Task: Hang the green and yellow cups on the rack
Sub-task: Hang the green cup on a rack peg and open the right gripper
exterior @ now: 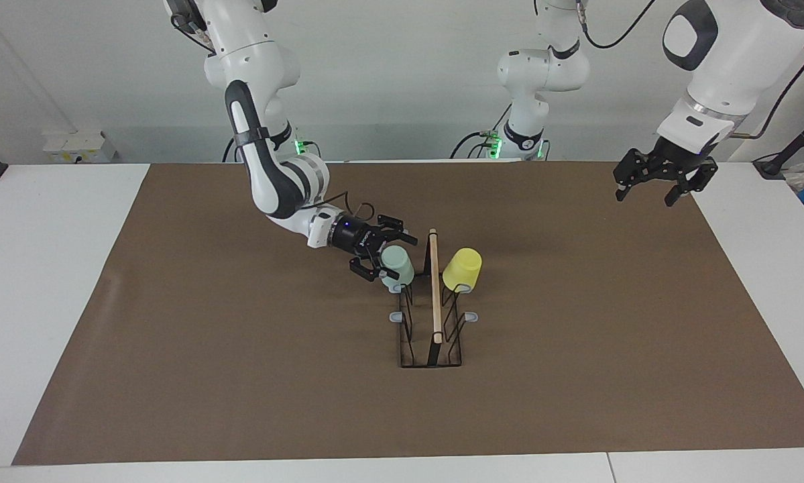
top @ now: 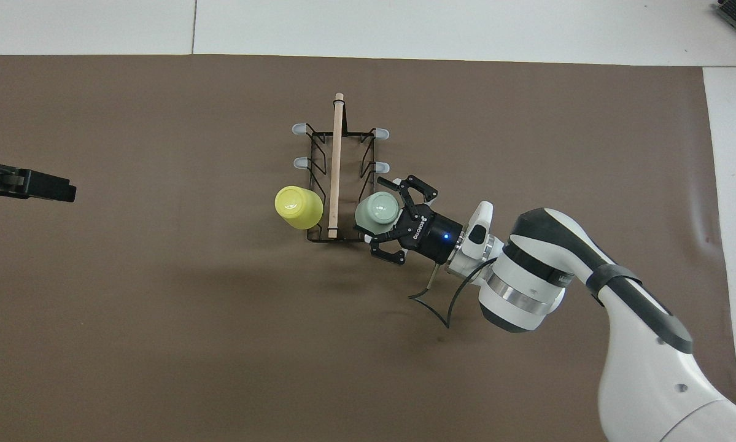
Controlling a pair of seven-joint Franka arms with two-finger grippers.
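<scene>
Two cups sit upside down on the rack (exterior: 432,315), and we see our right gripper (exterior: 384,255) spread wide around the green cup (exterior: 397,265), which rests on the prong nearest the robots on the right arm's side. Largest in our reach, the rack stands just ahead of these fingertips, its wooden rod (exterior: 434,285) running away from us. The yellow cup (exterior: 461,268) hangs on the matching prong across the rod, toward the left arm's end. Our left gripper (exterior: 655,184) waits high over the mat's (exterior: 241,376) edge, fingers apart and empty.

We judge the risk to lie in pulling away: the right fingers bracket the green cup closely, so a slanted retreat could catch its wall and tip it off the prong, or nudge the light wire rack and shake the yellow cup. Nothing is held now; whether a finger touches the cup we cannot tell.
</scene>
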